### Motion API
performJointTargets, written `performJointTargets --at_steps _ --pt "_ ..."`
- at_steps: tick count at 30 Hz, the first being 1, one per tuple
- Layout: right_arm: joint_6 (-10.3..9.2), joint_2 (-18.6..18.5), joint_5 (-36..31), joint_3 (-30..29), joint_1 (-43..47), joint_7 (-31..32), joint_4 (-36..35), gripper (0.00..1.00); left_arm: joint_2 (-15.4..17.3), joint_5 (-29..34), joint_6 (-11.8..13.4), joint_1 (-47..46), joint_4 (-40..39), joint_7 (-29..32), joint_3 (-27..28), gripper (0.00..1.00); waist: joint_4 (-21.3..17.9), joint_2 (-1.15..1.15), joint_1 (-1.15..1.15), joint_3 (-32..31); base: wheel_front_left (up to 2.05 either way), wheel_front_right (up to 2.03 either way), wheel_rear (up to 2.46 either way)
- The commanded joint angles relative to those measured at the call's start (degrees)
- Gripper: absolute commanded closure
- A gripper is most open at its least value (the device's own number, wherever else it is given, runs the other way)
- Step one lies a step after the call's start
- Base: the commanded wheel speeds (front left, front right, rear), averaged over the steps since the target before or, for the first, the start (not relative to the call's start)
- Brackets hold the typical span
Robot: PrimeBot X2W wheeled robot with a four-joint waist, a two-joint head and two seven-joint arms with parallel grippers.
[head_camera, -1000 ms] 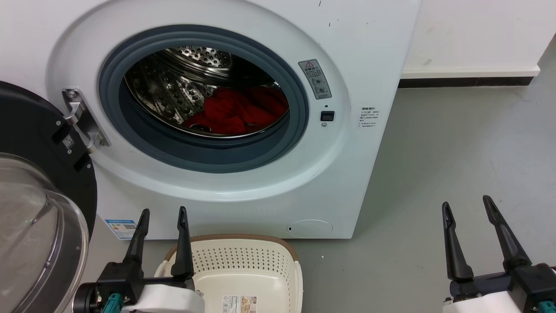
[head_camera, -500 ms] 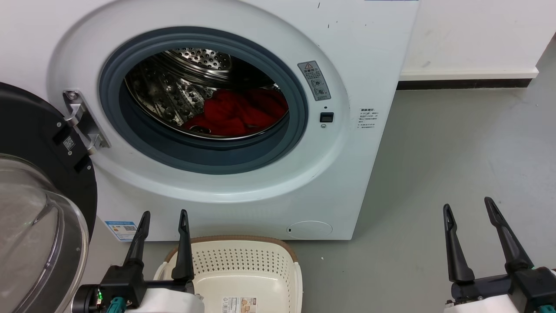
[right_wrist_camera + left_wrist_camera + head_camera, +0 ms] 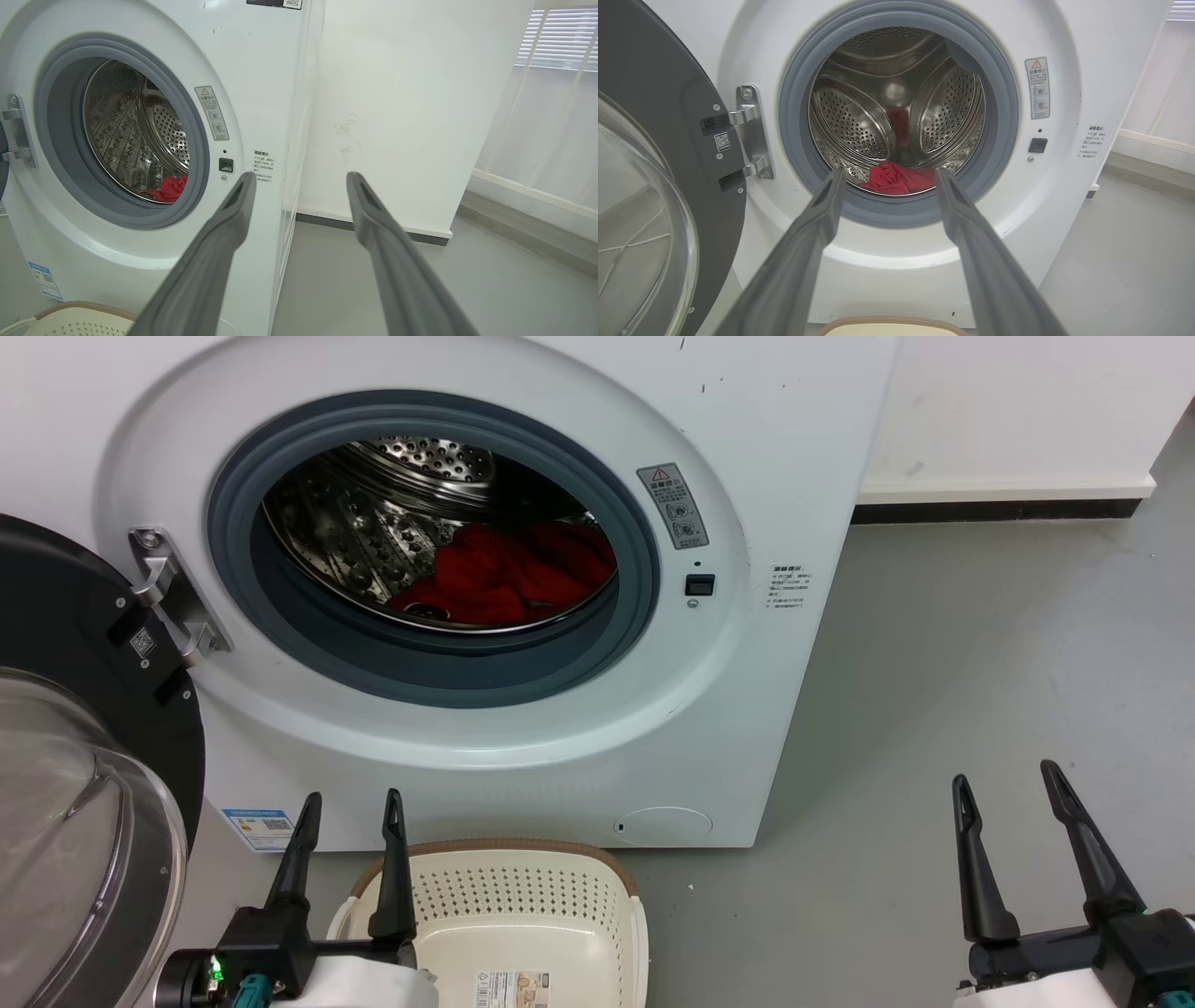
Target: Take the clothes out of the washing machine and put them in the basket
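Head view: the washing machine (image 3: 803, 476) fills the upper left, its door (image 3: 56, 607) swung wide at the left edge. The red clothes (image 3: 509, 574) lie low in the drum (image 3: 355, 532), behind the grey rim (image 3: 644, 569). The basket (image 3: 523, 896) sits at bottom centre. My left pincer (image 3: 353, 798), spread, overlaps the basket's left rim; my right pincer (image 3: 1004, 775), spread, hangs over open floor (image 3: 934, 709) at lower right.
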Motion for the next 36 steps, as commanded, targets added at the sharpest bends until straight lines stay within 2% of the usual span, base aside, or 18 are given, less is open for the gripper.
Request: performJointTargets --at_steps 1,10,15,20,25,36 --pt "-0.04 -0.13 0.17 0.07 -0.01 -0.12 -0.04 0.0 0.13 0.45 -0.44 0.15 0.33 -0.3 -0.17 0.0 -0.05 0.0 0.0 0.03 0.0 0.0 0.0" --pt "-0.04 -0.13 -0.08 0.6 -1.56 -0.12 -0.42 0.0 0.12 1.25 -3.77 -4.82 4.86 -0.25 0.93 0.0 -1.03 0.0 0.0 1.83 0.0 0.0 0.0" --pt "-0.04 -0.11 -0.25 1.14 -3.81 -0.11 -1.21 0.0 0.64 2.34 -5.97 -12.19 10.5 -0.24 1.94 0.0 -2.39 0.0 0.0 5.75 0.0 0.0 0.0" --pt "-0.04 -0.09 0.15 1.79 -7.35 -0.11 -2.08 0.0 1.86 0.72 -7.25 -22.86 17.18 -0.24 3.66 0.0 -4.65 0.0 0.0 11.79 0.0 0.0 0.0" --pt "-0.04 -0.08 1.43 2.45 -11.94 -0.11 -3.33 0.0 4.99 1.13 -7.58 -34.66 23.71 -0.24 5.4 0.0 -7.87 0.0 0.0 19.07 0.0 0.0 0.0" --pt "-0.04 -0.03 5.82 4.31 -19.16 -0.11 -7.12 0.0 14.57 1.79 -7.8 -59.4 38.5 -0.24 6.47 0.0 -15.22 0.0 0.0 32.62 0.0 0.0 0.0"
